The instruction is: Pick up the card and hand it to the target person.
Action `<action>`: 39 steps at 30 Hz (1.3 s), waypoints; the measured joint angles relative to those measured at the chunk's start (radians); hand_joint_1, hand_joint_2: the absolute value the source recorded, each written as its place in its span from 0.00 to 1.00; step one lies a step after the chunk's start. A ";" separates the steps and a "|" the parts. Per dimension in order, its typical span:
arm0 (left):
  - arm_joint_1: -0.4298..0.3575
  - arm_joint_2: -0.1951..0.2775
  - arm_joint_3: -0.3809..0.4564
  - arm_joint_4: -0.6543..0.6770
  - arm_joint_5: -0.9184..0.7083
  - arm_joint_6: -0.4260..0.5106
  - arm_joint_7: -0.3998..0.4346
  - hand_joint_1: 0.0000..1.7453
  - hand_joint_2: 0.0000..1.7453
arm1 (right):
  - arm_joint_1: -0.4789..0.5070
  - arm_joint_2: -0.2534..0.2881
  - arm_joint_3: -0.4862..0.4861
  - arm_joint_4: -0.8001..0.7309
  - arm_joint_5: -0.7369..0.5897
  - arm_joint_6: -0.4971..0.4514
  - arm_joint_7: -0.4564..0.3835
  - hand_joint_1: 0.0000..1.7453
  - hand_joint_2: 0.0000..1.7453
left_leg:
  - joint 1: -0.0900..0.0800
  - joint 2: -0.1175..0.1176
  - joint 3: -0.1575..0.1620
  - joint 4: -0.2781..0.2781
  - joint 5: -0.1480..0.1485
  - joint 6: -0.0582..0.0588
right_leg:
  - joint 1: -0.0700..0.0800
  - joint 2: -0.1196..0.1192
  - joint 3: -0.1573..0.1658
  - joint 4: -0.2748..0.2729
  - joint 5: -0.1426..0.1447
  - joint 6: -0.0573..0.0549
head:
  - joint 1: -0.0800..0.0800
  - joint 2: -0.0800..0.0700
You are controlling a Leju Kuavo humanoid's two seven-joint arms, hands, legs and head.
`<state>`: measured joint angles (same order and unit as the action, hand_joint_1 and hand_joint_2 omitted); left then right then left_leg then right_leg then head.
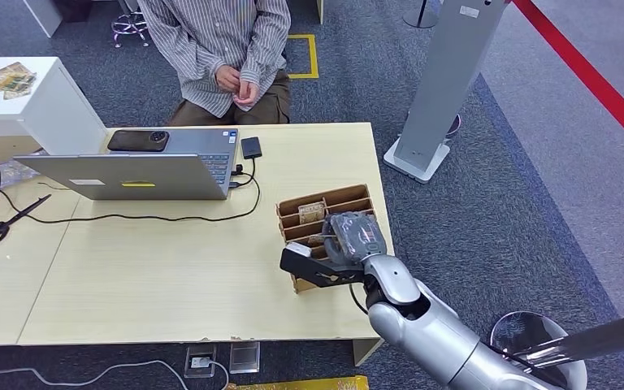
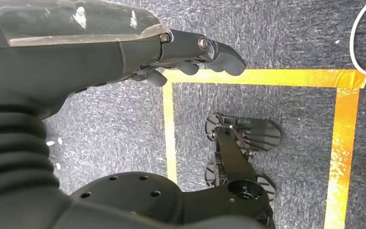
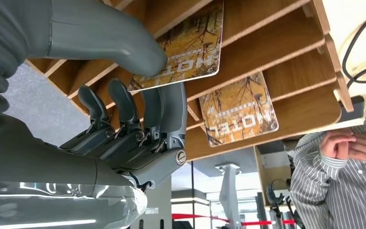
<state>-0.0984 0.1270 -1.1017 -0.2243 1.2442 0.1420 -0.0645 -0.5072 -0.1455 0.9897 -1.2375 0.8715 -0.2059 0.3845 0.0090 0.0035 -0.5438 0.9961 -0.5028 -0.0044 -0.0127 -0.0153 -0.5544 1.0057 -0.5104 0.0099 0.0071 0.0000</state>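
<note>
Both cards read "HOTEL" over an autumn-tree print, seen inverted in the right wrist view. The right hand reached into the wooden card rack at the table's right end, silver forearm rising from below in the head view. It pinched the card: thumb pressed one face, fingers on the other, the card partly in its slot. A second card sat two slots away, well apart from the fingers. The left hand hung over grey carpet with yellow tape, fingers curled, holding nothing. The person sat behind the table, hands clasped, beyond a laptop.
</note>
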 joint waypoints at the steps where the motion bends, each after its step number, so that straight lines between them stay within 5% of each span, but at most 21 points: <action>1: 0.000 0.000 0.000 0.000 0.000 -0.001 0.000 0.00 1.00 | -0.003 -0.001 -0.005 -0.005 -0.017 0.007 -0.003 0.80 1.00 | 0.000 0.000 0.000 0.000 0.000 0.000 | 0.000 0.000 0.000 0.000 0.000 0.000 | 0.000 0.000; 10: 0.001 0.012 0.000 0.000 0.005 -0.019 0.006 0.00 1.00 | -0.135 -0.068 -0.051 -0.154 -0.427 0.290 -0.002 0.80 1.00 | 0.000 0.000 0.000 0.000 0.000 0.000 | 0.000 0.000 0.000 0.000 0.000 0.000 | 0.000 0.000; 16: 0.002 0.014 0.000 0.000 0.015 -0.018 0.013 0.00 1.00 | -0.232 -0.113 -0.080 -0.279 -0.488 0.304 -0.006 0.80 1.00 | 0.000 0.000 0.000 0.000 0.000 0.000 | 0.000 0.000 0.000 0.000 0.000 0.000 | 0.000 0.000; 20: 0.001 0.013 0.000 0.000 0.021 -0.016 0.013 0.00 1.00 | -0.252 -0.115 -0.098 -0.315 -0.449 0.238 -0.058 0.80 1.00 | 0.000 0.000 0.000 0.000 0.000 0.000 | 0.000 0.000 0.000 0.000 0.000 0.000 | 0.000 0.000; 26: -0.001 0.005 0.000 0.000 0.020 -0.019 0.003 0.00 1.00 | -0.253 -0.069 -0.109 -0.252 -0.317 -0.024 -0.217 0.80 1.00 | 0.000 0.000 0.000 0.000 0.000 0.000 | 0.000 0.000 0.000 0.000 0.000 0.000 | -0.001 0.000; 32: -0.004 -0.001 -0.003 0.000 0.019 -0.019 -0.009 0.00 1.00 | -0.252 -0.016 -0.110 -0.108 -0.160 -0.241 -0.271 0.80 1.00 | 0.000 0.000 0.000 0.000 0.000 0.000 | 0.000 0.000 0.000 0.000 0.000 0.000 | 0.000 0.000; 37: -0.006 -0.005 -0.004 0.000 0.017 -0.020 -0.011 0.00 1.00 | -0.246 0.013 -0.111 -0.008 -0.156 -0.323 -0.300 0.80 1.00 | 0.000 0.000 0.000 0.000 0.000 0.000 | 0.000 0.000 0.000 0.000 0.000 0.000 | 0.000 0.000; 38: -0.006 -0.005 -0.005 0.000 0.017 -0.020 -0.011 0.00 0.75 | -0.244 0.017 -0.111 0.008 -0.166 -0.327 -0.306 0.60 1.00 | 0.000 0.000 0.000 0.000 0.000 0.000 | 0.000 0.000 0.000 0.000 0.000 0.000 | 0.000 0.000; 39: -0.006 -0.006 -0.005 0.000 0.017 -0.020 -0.012 0.00 0.75 | -0.242 0.021 -0.111 0.023 -0.176 -0.329 -0.310 0.40 1.00 | 0.000 0.000 0.000 0.000 0.000 0.000 | 0.000 0.000 0.000 0.000 0.000 0.000 | 0.000 0.000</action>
<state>-0.1042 0.1215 -1.1065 -0.2243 1.2609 0.1225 -0.0760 -0.7495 -0.1247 0.8783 -1.2142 0.6955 -0.5349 0.0749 0.0091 0.0032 -0.5441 0.9964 -0.5026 -0.0044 -0.0127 -0.0157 -0.5541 1.0059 -0.5102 0.0100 0.0071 0.0000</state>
